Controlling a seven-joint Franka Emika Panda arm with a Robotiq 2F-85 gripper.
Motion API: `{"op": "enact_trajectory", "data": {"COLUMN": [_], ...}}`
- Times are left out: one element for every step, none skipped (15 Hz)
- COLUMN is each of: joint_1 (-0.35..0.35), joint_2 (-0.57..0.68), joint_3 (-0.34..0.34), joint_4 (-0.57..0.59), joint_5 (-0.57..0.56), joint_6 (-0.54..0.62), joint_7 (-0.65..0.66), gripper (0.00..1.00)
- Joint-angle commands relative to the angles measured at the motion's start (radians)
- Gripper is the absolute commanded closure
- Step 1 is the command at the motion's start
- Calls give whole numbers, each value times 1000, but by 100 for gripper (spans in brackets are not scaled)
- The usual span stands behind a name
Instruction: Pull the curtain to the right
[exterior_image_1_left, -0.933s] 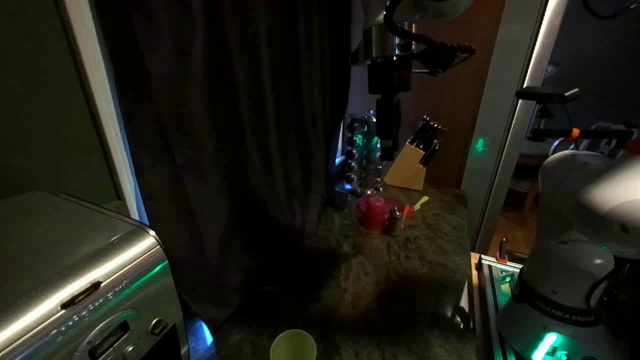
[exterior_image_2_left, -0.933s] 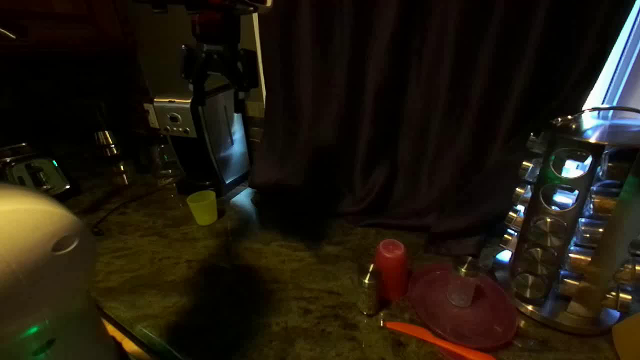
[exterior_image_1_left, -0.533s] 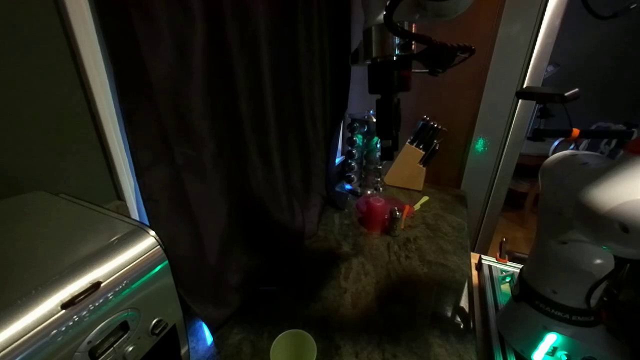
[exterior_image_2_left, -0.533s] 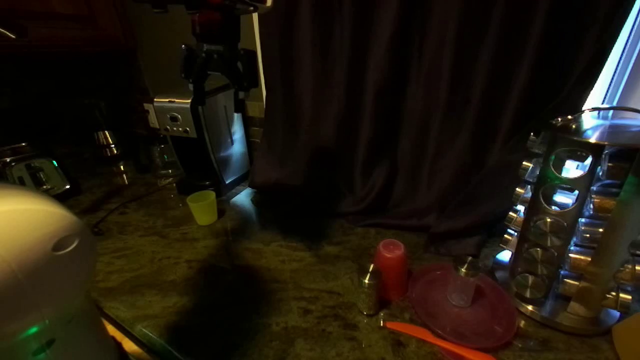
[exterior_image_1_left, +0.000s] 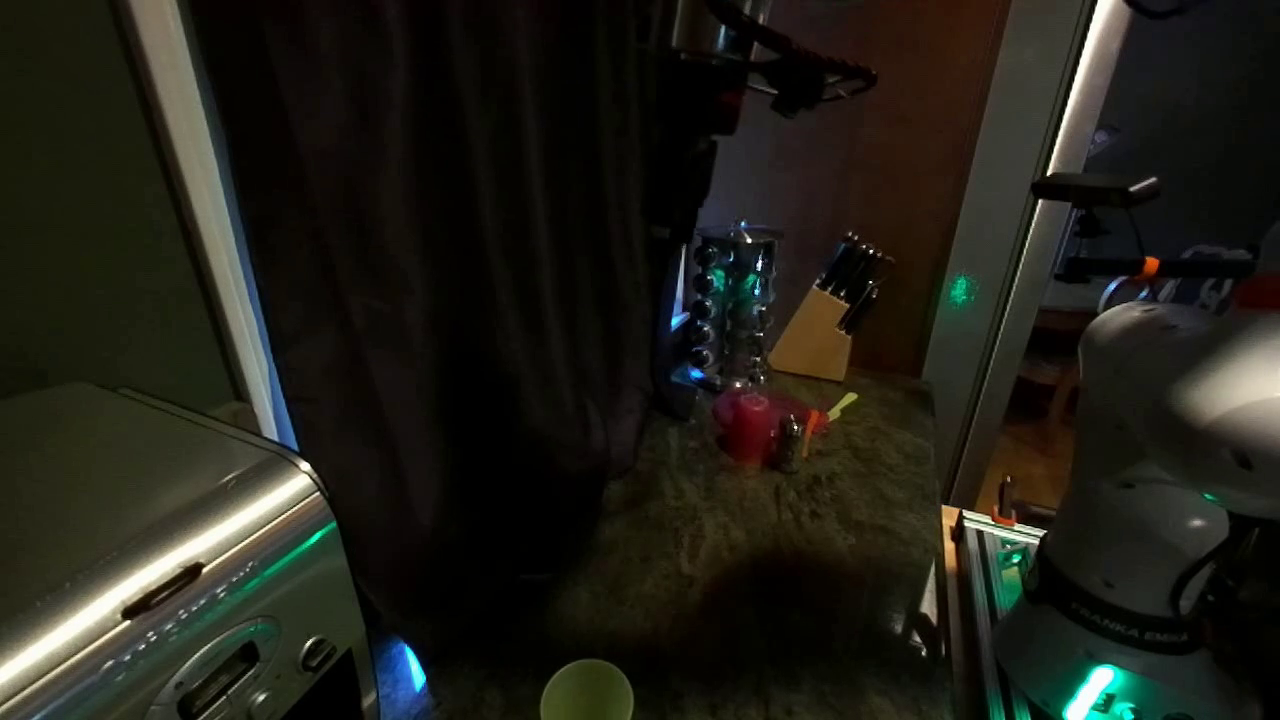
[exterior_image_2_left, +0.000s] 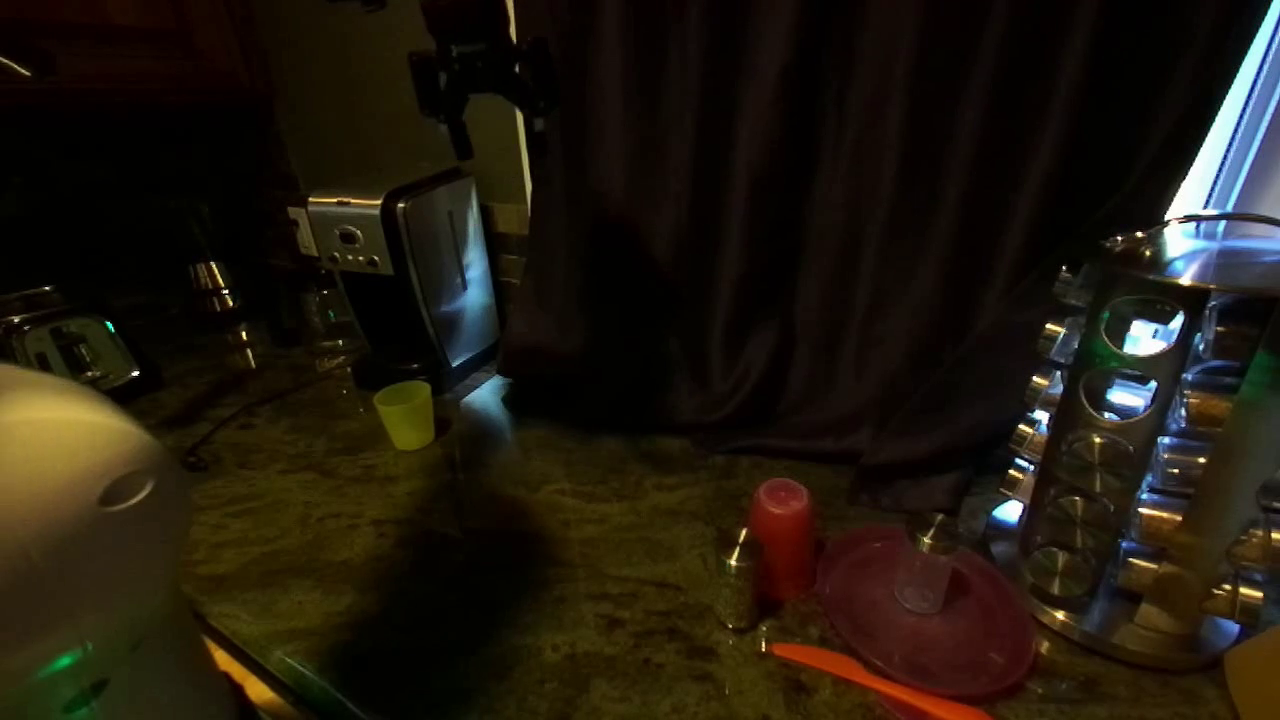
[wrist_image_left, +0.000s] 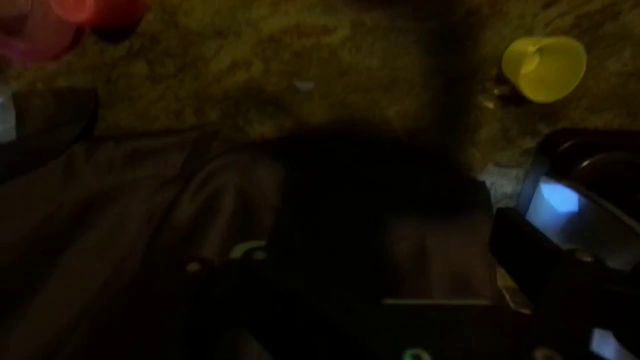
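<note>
The dark curtain (exterior_image_1_left: 450, 300) hangs in long vertical folds down to the counter; it also shows in an exterior view (exterior_image_2_left: 850, 200) and in the wrist view (wrist_image_left: 100, 225). My gripper (exterior_image_2_left: 500, 138) is open, its two fingers apart, high by the curtain's edge near the coffee maker. One finger overlaps that edge in the picture. In an exterior view the gripper (exterior_image_1_left: 672, 222) is very dark against the curtain's other edge. In the wrist view brown fabric shows between the gripper's fingers (wrist_image_left: 405, 225); one finger is lost in shadow. I cannot tell whether they touch the fabric.
A coffee maker (exterior_image_2_left: 440, 270) and a yellow-green cup (exterior_image_2_left: 405, 415) stand near the curtain's one end. A spice rack (exterior_image_2_left: 1075, 440), red cup (exterior_image_2_left: 783, 535), shaker (exterior_image_2_left: 738, 585) and pink plate (exterior_image_2_left: 930, 650) are by its other end. A knife block (exterior_image_1_left: 812, 335) stands behind.
My gripper has moved up and toward the curtain, going left in an exterior view and slightly right in an exterior view. It stays open. The curtain has not visibly moved.
</note>
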Motion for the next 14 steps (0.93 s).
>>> {"op": "enact_trajectory", "data": {"joint_1": [-24,-26,-29,-33,-34,-33,-32,-27,-22,-17,-8,-3,5,16], "joint_2": [144,177,208,238,265,292,320,345,371,391,410,428,446,468], "joint_3": [53,63,74,88,96,103,112,119,126,130,132,134,133,129], "joint_4": [184,241,292,343,383,424,464,503,542,571,598,624,644,665], "joint_5": [-97,-116,-138,-171,-197,-215,-238,-253,-267,-279,-278,-286,-281,-257], "joint_6": [112,145,175,214,267,318,361,393,416,446,485,525,561,589], "joint_7": [69,92,118,143,161,184,209,227,248,259,263,268,257,224], "gripper": [0,0,0,0,0,0,0,0,0,0,0,0,0,0]}}
